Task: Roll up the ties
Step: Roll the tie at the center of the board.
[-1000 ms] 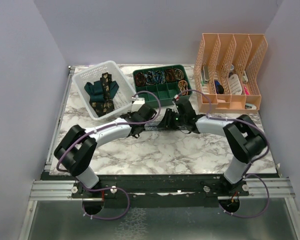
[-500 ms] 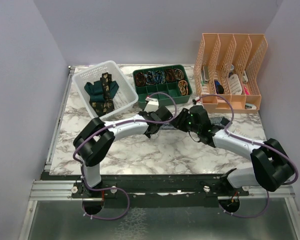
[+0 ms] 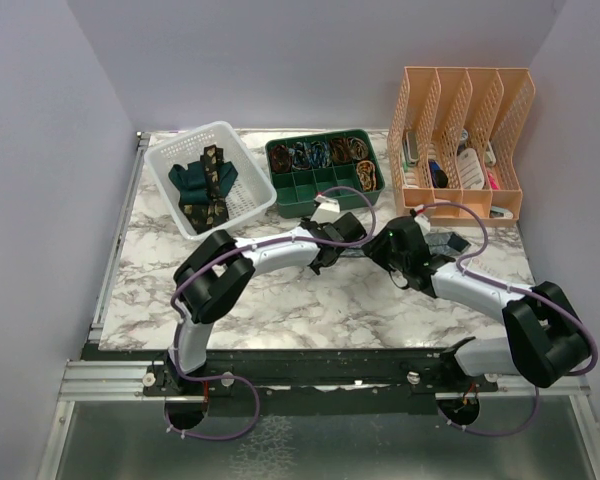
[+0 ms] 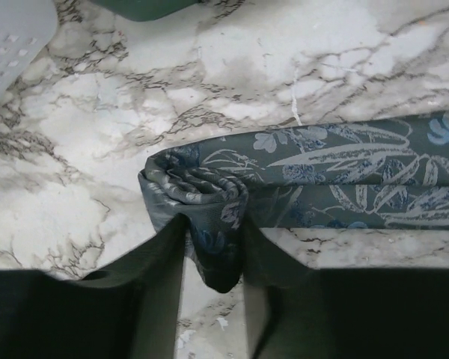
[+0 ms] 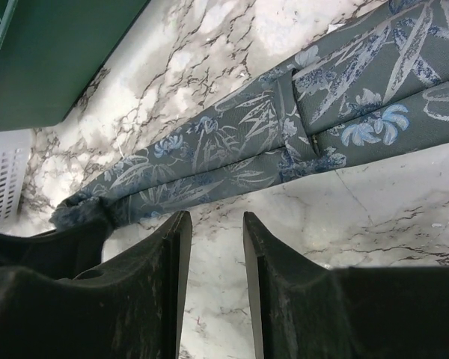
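The blue-grey patterned tie was laid flat across the marble table — its rolled end loose between the opening fingers of the left gripper. The right gripper was held just beside the strip — fingers parted over bare marble.

Table: white marble with grey and black veining.

Blue-grey tie: slate ground printed with silver-grey leaf sprays and pale blue blossoms. The rolled end shows the same print.

Basket, far left: white. It holds two ties:
- Teal tie: plain dark teal.
- Black-brown tie: gold figuring.

Tray, far centre: dark green.

File rack, far right: peach-orange.

Arms: white-grey shells with black joints.

Cables: purple.

Left gripper and right gripper: black.
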### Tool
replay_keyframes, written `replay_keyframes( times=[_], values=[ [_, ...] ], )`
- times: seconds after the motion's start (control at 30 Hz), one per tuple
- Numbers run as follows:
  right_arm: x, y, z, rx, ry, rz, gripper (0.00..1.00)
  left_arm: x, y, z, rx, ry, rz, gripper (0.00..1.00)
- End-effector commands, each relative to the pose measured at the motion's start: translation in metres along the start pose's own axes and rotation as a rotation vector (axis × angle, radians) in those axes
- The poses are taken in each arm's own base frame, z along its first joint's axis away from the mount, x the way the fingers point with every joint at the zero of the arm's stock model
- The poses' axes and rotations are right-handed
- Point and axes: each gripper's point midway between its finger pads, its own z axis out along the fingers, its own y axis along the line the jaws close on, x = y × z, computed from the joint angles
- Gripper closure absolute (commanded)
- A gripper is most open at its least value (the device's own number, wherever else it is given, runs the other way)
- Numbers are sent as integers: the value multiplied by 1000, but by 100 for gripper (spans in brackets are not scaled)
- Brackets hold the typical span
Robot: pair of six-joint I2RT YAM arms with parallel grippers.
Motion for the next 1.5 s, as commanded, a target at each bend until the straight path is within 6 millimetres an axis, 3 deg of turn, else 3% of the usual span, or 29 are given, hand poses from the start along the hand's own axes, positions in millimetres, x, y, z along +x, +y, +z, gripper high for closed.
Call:
replay_keyframes(
  times=[0.0, 0.37, 0.6, 0.73, 0.83, 0.97, 1.07, 1.23, 1.47],
  values=[
    [-3, 2, -1, -15, -7, -1, 60, 6, -17, 0, 54, 41, -2, 54],
    [5, 28, 6, -162, 97, -96, 60, -36, -28, -40, 231, -36, -122, 25],
    [10, 57, 5, -289, 172, -157, 58, -53, 2, -57, 255, -78, -216, 15],
    [19, 86, 1, -446, 243, -221, 56, -47, 40, -55, 222, -80, -290, 12],
    [37, 109, 2, -549, 341, -255, 47, -36, 67, -49, 238, -68, -352, 12],
    [57, 122, 12, -541, 392, -302, 26, -23, 88, -43, 295, -62, -405, 12],
    [68, 122, 21, -519, 421, -324, 22, -8, 99, -38, 322, -40, -433, 11],
    [86, 129, 26, -555, 487, -335, 22, 10, 109, -30, 315, -8, -462, 11],
    [96, 121, 44, -506, 503, -363, 35, 13, 108, -26, 337, 2, -467, 11]
  ],
)
